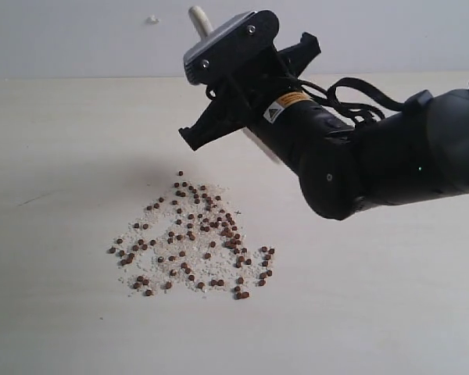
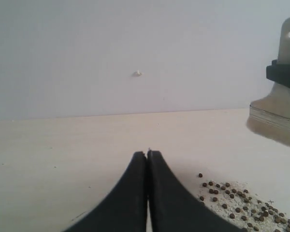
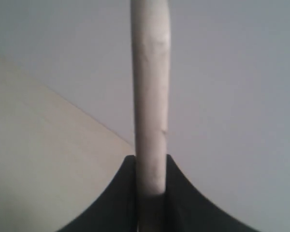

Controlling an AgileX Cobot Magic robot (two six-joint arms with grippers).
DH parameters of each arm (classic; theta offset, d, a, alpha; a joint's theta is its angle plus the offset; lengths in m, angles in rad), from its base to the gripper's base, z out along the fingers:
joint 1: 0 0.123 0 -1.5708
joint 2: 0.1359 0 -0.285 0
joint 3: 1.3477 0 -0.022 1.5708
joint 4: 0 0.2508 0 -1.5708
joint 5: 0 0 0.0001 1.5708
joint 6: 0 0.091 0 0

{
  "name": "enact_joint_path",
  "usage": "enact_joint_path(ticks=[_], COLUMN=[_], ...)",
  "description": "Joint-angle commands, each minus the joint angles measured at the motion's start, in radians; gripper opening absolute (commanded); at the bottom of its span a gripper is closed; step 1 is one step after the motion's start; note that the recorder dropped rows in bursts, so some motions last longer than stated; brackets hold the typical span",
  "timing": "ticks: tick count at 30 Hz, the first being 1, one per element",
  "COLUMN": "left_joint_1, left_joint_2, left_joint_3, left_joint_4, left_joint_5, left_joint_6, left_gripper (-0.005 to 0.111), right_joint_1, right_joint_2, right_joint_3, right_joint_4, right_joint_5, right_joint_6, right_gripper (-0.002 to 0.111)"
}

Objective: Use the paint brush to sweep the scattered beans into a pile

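The beans [image 1: 194, 244] lie in a loose patch of reddish-brown pellets and whitish grains on the pale table [image 1: 62, 156], thickest near the middle. My right gripper [image 1: 233, 92] hangs above and behind the patch, shut on the paint brush. The rounded handle end [image 1: 199, 19] sticks up past the wrist camera, and part of the bristles [image 1: 263, 147] shows below the fingers. In the right wrist view the handle [image 3: 150, 96] runs straight between the shut fingers [image 3: 125, 193]. In the left wrist view the brush's ferrule and bristles [image 2: 278, 116] float clear of the beans [image 2: 241, 203]. My left gripper [image 2: 147, 155] is shut on nothing, high up and well away from the patch.
A plain grey wall [image 1: 78, 39] rises behind the table, with a small white speck [image 1: 152, 19] on it. The black right arm [image 1: 391, 156] reaches in from the right over the table. Bare tabletop surrounds the beans.
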Motion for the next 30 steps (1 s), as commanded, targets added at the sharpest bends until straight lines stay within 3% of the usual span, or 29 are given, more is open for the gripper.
enact_joint_path(ticks=[1, 7, 11, 15, 24, 30], left_joint_1=[0.003, 0.003, 0.003, 0.003, 0.003, 0.003], left_joint_2=[-0.008, -0.008, -0.008, -0.008, -0.008, -0.008], left_joint_3=[0.0, 0.0, 0.0, 0.0, 0.0, 0.0], left_joint_4=[-0.006, -0.006, -0.006, -0.006, -0.006, -0.006], left_joint_5=[0.006, 0.006, 0.006, 0.006, 0.006, 0.006], left_joint_6=[-0.001, -0.001, -0.001, -0.001, -0.001, -0.001], left_gripper=[0.0, 0.0, 0.0, 0.0, 0.0, 0.0], right_joint_1=[-0.111, -0.213, -0.226, -0.226, -0.271, -0.293], right_joint_2=[0.024, 0.096, 0.178, 0.269, 0.419, 0.452], right_joint_3=[0.001, -0.128, -0.279, -0.407, -0.571, -0.603], right_joint_4=[-0.486, -1.113, -1.387, -1.531, -1.653, -2.006], right_joint_5=[-0.029, -0.031, -0.031, -0.033, -0.045, -0.109], right_joint_6=[0.193, 0.542, 0.725, 0.79, 0.856, 1.339], right_gripper=[0.0, 0.0, 0.0, 0.0, 0.0, 0.0])
